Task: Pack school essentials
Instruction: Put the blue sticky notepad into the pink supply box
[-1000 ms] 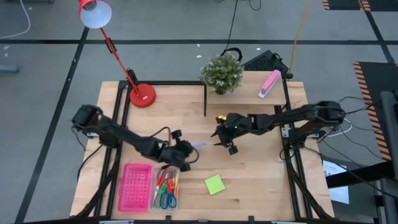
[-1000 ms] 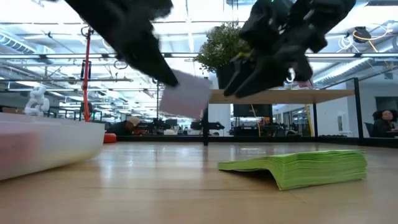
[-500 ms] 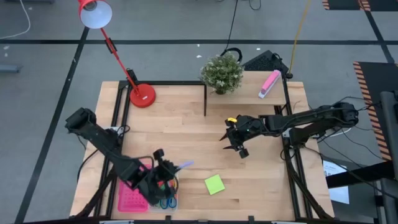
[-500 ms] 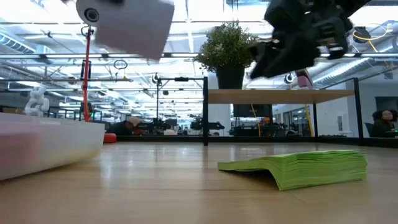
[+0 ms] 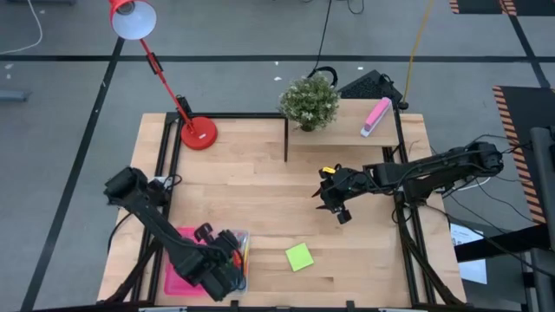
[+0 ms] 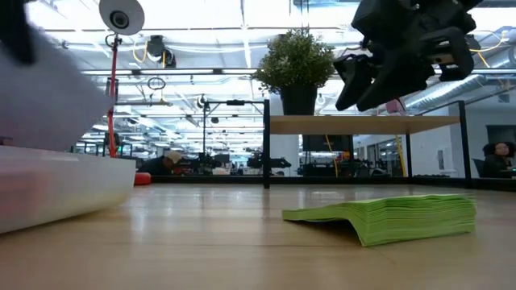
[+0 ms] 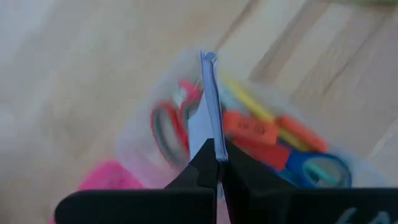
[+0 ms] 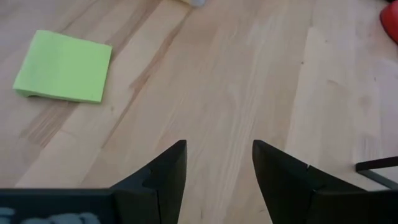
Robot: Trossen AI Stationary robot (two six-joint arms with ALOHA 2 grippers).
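Observation:
My left gripper point(image 5: 227, 263) hangs over a clear container point(image 5: 242, 245) near the table's front edge, shut on a pale-blue note pad point(image 7: 209, 102) that shows edge-on. In the container lie scissors with red point(image 7: 166, 127) and blue handles point(image 7: 318, 171) and orange blocks point(image 7: 249, 127). A pink perforated tray point(image 5: 182, 260) sits beside the container on its left. A green note pad point(image 5: 299, 256) lies flat on the table to the right. My right gripper point(image 5: 335, 204) hovers open above the table's middle, with nothing between its fingers point(image 8: 163, 171). My left gripper pinches the pale-blue pad's near end point(image 7: 216, 148) between its two fingertips, one on each flat face. The fingers point down from above. The pad sticks out past the fingertips, lifted clear above the container.
A red desk lamp point(image 5: 198, 132) stands at the back left. A potted plant point(image 5: 309, 101) and a pink-and-white block point(image 5: 375, 116) rest on a raised shelf at the back right, with a black post point(image 5: 286, 139) at its left end. Bare wood lies between the two grippers.
My left gripper has swung from the table's middle toward the near edge and left, carrying the pale-blue pad to above the clear container. My right gripper has drawn back a little toward the table's right edge.

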